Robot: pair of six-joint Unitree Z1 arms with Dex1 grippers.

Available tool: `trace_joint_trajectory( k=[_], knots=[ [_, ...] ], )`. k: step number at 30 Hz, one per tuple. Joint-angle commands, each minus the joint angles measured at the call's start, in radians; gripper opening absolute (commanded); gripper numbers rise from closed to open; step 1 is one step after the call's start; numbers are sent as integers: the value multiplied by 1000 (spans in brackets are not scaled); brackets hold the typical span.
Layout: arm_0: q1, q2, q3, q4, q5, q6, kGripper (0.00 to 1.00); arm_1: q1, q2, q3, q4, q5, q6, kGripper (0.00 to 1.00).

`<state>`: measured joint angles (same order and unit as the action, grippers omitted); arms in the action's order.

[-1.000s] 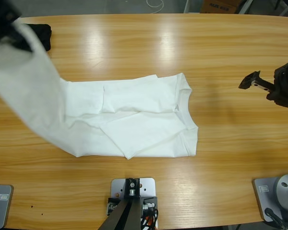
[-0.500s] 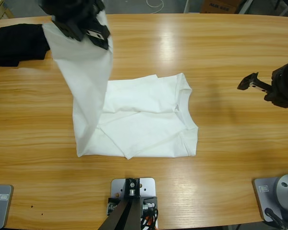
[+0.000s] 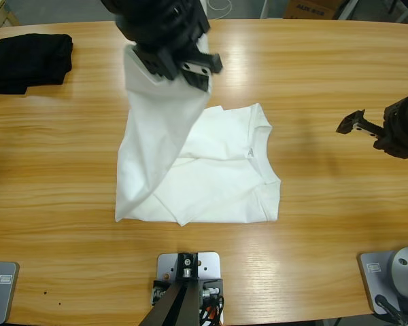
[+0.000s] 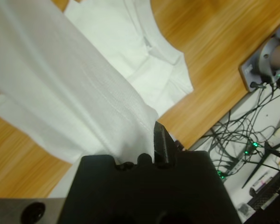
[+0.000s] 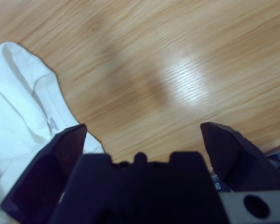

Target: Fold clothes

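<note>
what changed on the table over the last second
The left gripper, shut on the hem end of the white T-shirt, carried that end from the table's left edge rightward across the shirt toward the collar, so the lifted cloth now hangs over the middle. That uncovered the black garment at the far left. The right gripper stayed open beside the shirt, and the collar end stayed flat.

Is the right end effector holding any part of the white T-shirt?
No. The right end effector hangs open over bare table, with the white T-shirt off to one side of it.
</note>
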<state>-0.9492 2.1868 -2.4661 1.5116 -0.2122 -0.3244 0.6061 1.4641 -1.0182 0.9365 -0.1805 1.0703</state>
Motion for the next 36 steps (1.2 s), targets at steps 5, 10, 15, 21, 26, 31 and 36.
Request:
trace_joint_trajectory(
  k=[5, 10, 15, 21, 26, 31, 36],
  knots=[
    [-66, 234, -154, 148, -63, -39, 0, -39, -4, 51, -17, 16, -29, 1000],
    [-74, 251, -117, 148, -65, -36, 0, -42, -4, 60, -18, 18, -30, 1000],
    [-75, 297, -117, 145, -69, -32, 0, -42, -5, 68, -18, 18, -30, 1000],
    [-71, 374, -249, 145, -67, -63, 0, -42, -5, 77, -20, 19, -31, 1000],
    [-73, 415, -367, 147, -70, -96, 0, -42, 0, 82, -27, 21, -34, 1000],
    [-74, 451, -470, 145, -119, -94, 0, -42, 9, 83, -39, 27, -35, 1000],
    [-75, 503, -698, 138, -189, -96, 653, -42, 22, 93, -62, 38, -34, 1000]
  ],
)
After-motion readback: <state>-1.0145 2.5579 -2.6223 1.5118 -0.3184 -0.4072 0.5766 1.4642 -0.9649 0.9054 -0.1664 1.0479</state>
